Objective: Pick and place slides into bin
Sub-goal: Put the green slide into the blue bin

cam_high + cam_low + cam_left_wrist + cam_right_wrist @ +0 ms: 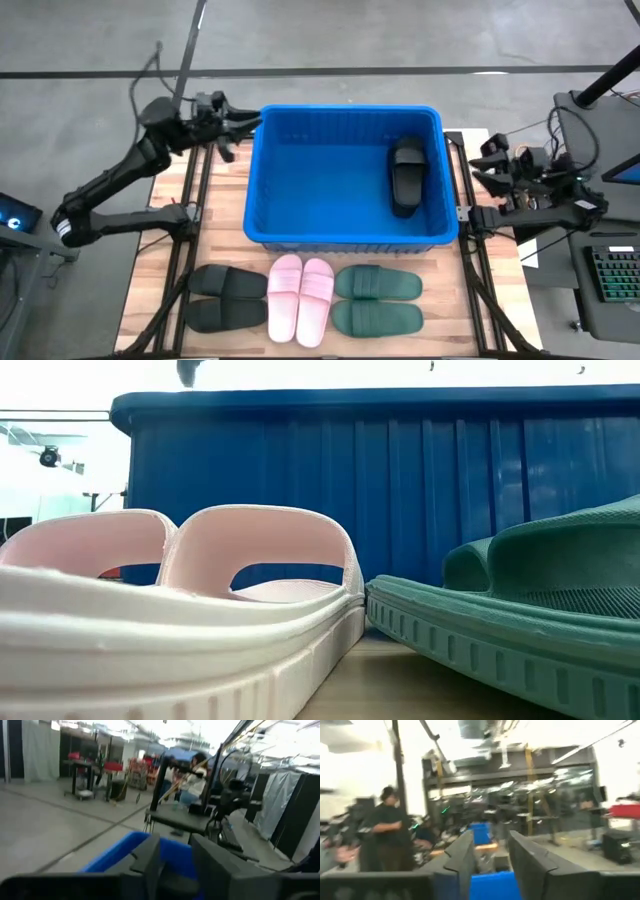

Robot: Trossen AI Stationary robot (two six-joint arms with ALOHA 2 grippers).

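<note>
Black rubber slide sandals [407, 176] lie inside the large bright blue ribbed plastic bin [300, 160], against its right wall. In front of the bin, on the wooden table [450, 300], a second black pair [226, 298], a light pink pair [300, 299] and a dark green pair [377, 300] wait in a row, likely staged for easy reach. Left gripper [238, 127] hovers at the bin's far-left corner, fingers parted and empty. Right gripper [488, 165] waits beyond the bin's right wall, fingers also apart, holding nothing.
</note>
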